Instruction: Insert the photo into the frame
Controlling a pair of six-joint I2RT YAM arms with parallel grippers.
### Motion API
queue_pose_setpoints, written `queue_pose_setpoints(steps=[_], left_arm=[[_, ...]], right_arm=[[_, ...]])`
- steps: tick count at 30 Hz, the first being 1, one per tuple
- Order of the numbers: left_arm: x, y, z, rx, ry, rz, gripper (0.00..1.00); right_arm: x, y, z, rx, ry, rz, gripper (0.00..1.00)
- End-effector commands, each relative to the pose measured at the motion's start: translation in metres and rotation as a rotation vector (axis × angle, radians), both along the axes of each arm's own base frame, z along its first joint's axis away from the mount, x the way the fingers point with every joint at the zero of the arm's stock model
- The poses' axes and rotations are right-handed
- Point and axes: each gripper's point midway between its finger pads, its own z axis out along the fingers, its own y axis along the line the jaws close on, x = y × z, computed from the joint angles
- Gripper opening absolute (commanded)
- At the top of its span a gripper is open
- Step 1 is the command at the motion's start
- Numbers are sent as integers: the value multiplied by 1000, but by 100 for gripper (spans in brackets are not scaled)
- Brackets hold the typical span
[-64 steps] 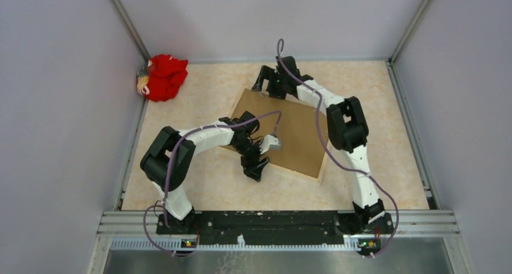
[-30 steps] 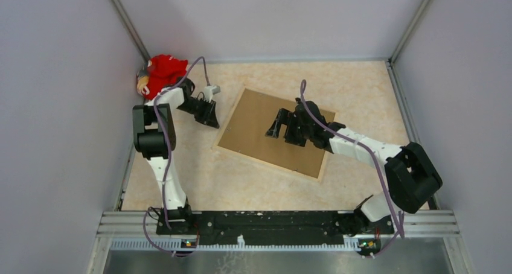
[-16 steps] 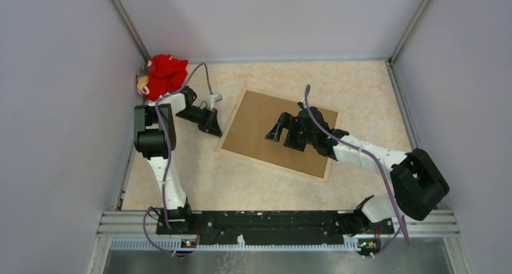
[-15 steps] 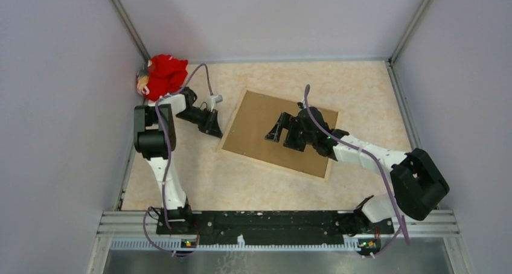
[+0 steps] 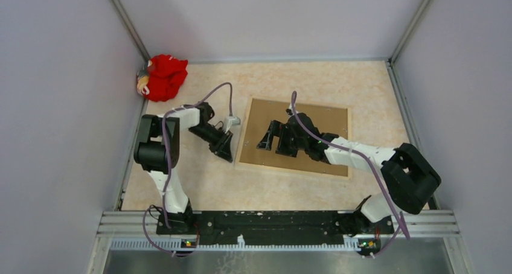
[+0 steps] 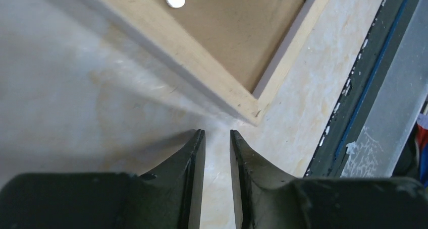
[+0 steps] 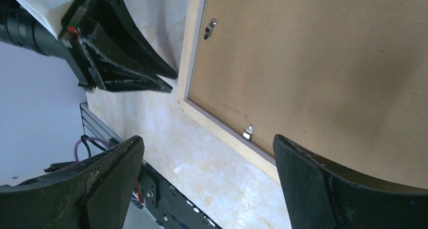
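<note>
The frame (image 6: 202,70) lies face down on the desk (image 6: 75,88), one corner just ahead of the left claw (image 6: 217,133), narrow-set and empty, likely for nudging it square; the right claw (image 7: 207,138), spread wide above the backing board (image 7: 328,62), touches nothing; the photo is unseen

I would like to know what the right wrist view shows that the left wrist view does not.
Only the right wrist: the left claw from outside beside the frame, and the right claw wide open. Only the left wrist: the left claw's fingers narrowly parted, short of the frame's corner. Both: the frame, its backing board and metal clips.
</note>
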Motion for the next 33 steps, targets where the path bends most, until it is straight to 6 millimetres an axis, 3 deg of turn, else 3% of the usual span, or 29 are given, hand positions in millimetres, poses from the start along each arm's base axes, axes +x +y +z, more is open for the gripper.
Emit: queue_pose_setpoints(steps=[1,5,9,18,25,33], left_arm=[[40,12,27,-44,-97,101,33],[67,-2,43,-134,-59,166,39],[79,-21,38,-173,6,186,43],[78,-30,17,-168,63,184,33],[75,-28,8,-156,78,184,26],[76,-27,2,-136,93,194,22]], right_arm=[[12,18,20,62,-80,7,99],[17,27,17,76,-83,9,99],[24,37,10,76,-82,11,97],[37,60,0,87,-92,27,86],[42,88,-17,79,-59,75,84],[52,104,-17,79,-77,93,83]])
